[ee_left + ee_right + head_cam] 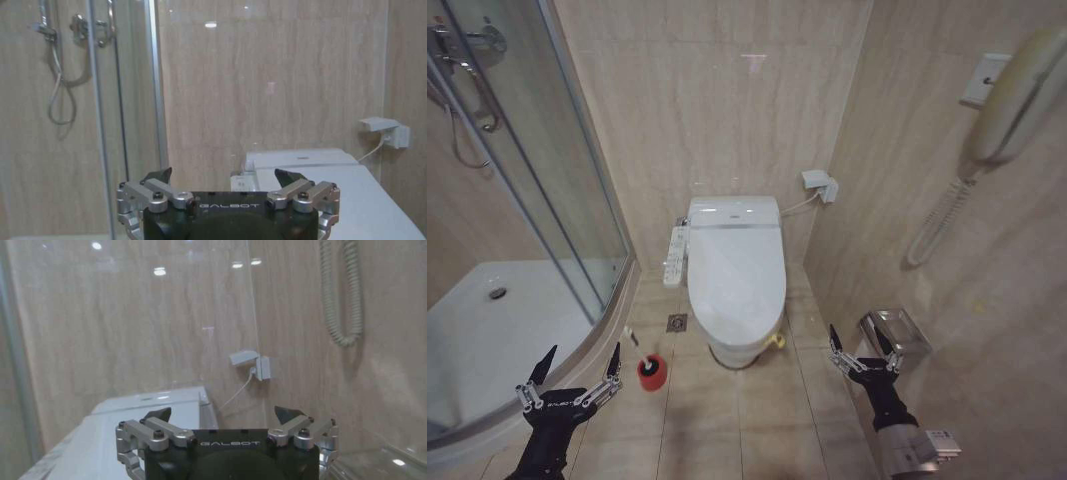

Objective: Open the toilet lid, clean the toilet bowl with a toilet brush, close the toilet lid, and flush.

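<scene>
Nothing is begun: the toilet lid lies shut over the toilet bowl, the toilet brush stands in its red holder on the floor, and the left pincer and right pincer hang spread wide and empty.

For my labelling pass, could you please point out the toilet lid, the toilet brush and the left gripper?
toilet lid (736, 275): head view, middle of its closed top.
toilet brush (651, 371): head view, its red holder.
left gripper (577, 368): head view, between its open fingertips.
</scene>
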Controlling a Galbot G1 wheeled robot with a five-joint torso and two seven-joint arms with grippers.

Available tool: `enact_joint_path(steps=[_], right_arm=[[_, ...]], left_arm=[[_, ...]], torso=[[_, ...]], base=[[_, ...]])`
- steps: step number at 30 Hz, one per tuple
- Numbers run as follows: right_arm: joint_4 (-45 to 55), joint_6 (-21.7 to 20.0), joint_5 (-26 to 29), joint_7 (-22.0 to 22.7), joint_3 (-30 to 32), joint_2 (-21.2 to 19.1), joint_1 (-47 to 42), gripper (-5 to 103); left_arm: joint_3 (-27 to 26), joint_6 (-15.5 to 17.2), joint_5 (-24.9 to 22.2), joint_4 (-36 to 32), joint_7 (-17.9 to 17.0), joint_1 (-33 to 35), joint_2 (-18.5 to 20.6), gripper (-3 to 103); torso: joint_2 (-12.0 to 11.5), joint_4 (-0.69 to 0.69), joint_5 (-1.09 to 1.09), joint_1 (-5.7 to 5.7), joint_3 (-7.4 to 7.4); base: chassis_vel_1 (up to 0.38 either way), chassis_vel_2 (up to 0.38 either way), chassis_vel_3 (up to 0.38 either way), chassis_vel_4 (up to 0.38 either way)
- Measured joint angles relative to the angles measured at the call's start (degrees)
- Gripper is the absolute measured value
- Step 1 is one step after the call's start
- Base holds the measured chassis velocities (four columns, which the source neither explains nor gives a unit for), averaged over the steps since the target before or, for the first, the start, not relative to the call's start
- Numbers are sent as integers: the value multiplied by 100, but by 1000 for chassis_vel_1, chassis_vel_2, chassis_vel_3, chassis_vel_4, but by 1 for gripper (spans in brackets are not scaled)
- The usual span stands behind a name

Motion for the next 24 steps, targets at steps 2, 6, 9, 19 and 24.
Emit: enact_joint_path(steps=[2, 6, 9, 19, 24], right_arm=[[-2, -3, -7, 66, 2, -1, 27, 100], [-28, -12, -161, 405, -6, -6, 132, 100], [-90, 38, -239, 616, -5, -13, 247, 100], [-162, 51, -261, 656, -16, -39, 296, 100], [-219, -55, -400, 635, -17, -161, 231, 100]], left_arm=[[0, 0, 0, 0, 0, 0, 0, 100], [0, 0, 0, 0, -1, 0, -1, 100], [0, 0, 0, 0, 0, -1, 1, 100], [0, 0, 0, 0, -1, 1, -1, 100], [0, 0, 0, 0, 0, 1, -1, 100]], torso=[[0, 0, 1, -1, -1], [0, 4, 0, 0, 0], [-2, 2, 2, 5, 2], [3, 1, 2, -7, -3], [2, 2, 1, -6, -2]], base=[[-272, 261, 262, -286], [-263, 248, 276, -252], [-212, 173, 137, -186], [-5, -1, -2, -2], [24, -40, -35, 23]])
